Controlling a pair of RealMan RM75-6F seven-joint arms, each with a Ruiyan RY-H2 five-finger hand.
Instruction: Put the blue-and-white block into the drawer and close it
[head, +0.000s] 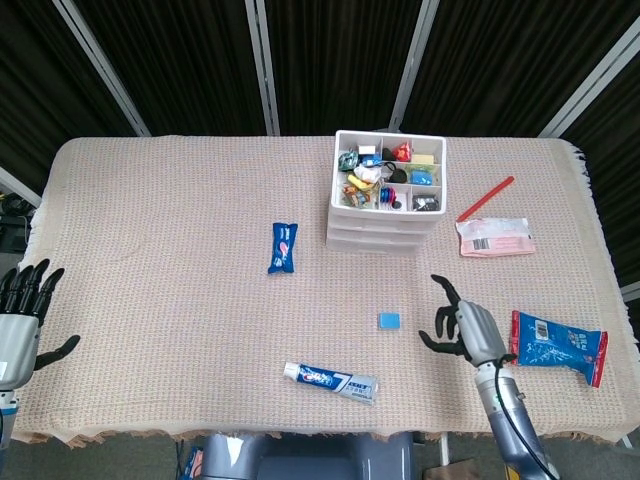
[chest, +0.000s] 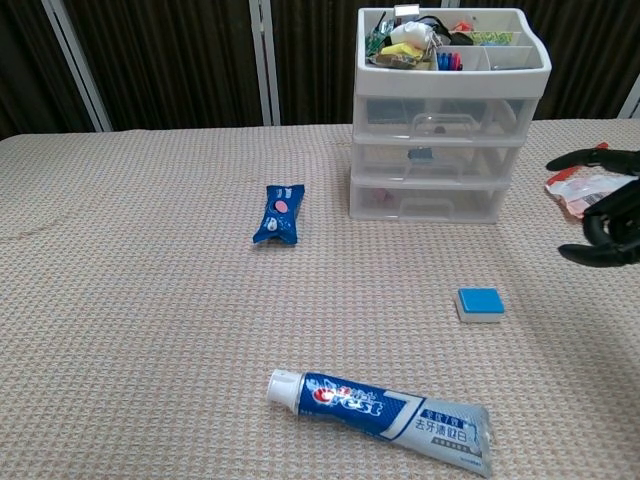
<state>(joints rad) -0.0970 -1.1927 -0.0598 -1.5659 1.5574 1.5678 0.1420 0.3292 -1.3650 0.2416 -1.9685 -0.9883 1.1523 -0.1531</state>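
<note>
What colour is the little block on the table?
The block is blue on top with a white side underneath. The chest view shows it best.

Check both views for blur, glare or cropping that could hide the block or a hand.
Head view: evenly lit and sharp; the small blue-and-white block is clear, and the right hand only slightly soft. Chest view: sharp, no glare on the white plastic drawer unit; the right hand is cut by the frame edge, the left hand out of frame.

Beige waffle-weave cloth (head: 150, 260); white drawer unit (chest: 452, 135); block (chest: 480, 303) blue over white; blue toothpaste tube (chest: 385, 408), lettering mostly white.
</note>
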